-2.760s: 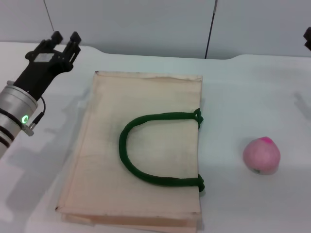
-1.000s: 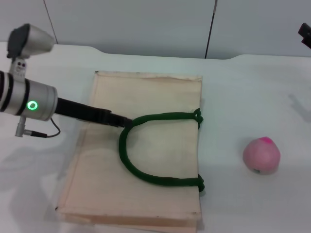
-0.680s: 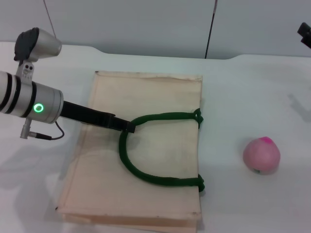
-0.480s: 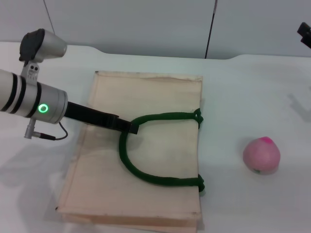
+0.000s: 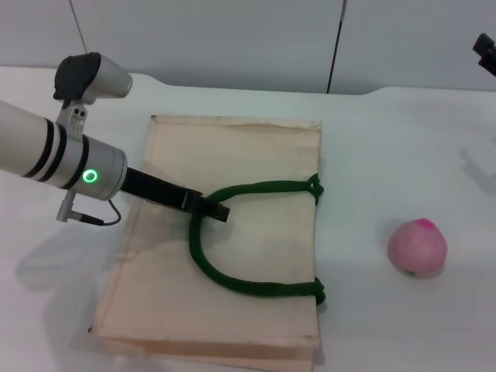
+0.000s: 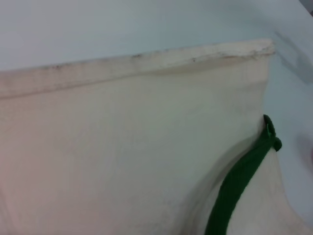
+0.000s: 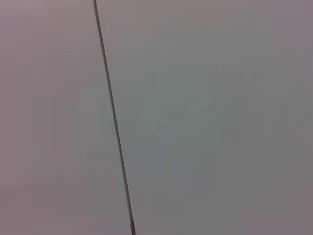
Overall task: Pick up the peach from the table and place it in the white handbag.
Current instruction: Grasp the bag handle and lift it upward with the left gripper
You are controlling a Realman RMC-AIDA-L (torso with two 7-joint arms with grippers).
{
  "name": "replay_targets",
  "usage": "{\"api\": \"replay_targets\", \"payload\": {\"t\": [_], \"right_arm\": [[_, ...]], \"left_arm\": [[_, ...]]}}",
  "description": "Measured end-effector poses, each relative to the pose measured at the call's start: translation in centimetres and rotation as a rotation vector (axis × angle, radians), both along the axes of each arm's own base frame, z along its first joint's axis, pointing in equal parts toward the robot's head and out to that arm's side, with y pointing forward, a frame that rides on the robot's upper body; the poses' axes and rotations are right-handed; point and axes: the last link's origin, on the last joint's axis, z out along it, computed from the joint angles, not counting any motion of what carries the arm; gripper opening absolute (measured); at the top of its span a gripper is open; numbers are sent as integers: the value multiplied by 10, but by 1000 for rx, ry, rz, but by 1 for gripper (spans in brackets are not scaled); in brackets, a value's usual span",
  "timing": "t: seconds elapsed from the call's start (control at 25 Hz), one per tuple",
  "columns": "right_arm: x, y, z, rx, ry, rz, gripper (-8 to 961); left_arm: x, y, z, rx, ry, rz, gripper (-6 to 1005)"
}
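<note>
Cream cloth of the bag (image 5: 232,256) lay flat on the surface (image 5: 387,147), the left end effector (image 5: 211,208) low over it at the green handle (image 5: 232,280), its grip impossible to tell, the peach (image 5: 418,247) apart to the bag's right, the right end effector (image 5: 486,53) parked far right.

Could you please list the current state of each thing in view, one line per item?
white handbag: lying flat on the table, not opened.
green rope handle: lying curved on top of the bag.
peach: resting on the table to the right of the bag, untouched.
left gripper: low over the bag, at the handle's curve.
right gripper: parked at the far right edge.
</note>
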Motion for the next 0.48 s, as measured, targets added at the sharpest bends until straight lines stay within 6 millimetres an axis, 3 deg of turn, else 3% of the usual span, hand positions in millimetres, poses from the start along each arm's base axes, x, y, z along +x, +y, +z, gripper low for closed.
{"api": "replay_targets", "payload": {"t": [0.44,0.48], "right_arm": [[1,0,0,0,0,-1,792],[1,-1,0,0,0,-2,792]], "left_arm": [[1,2,0,11,-2,5,509],[1,2,0,11,-2,3,467]]}}
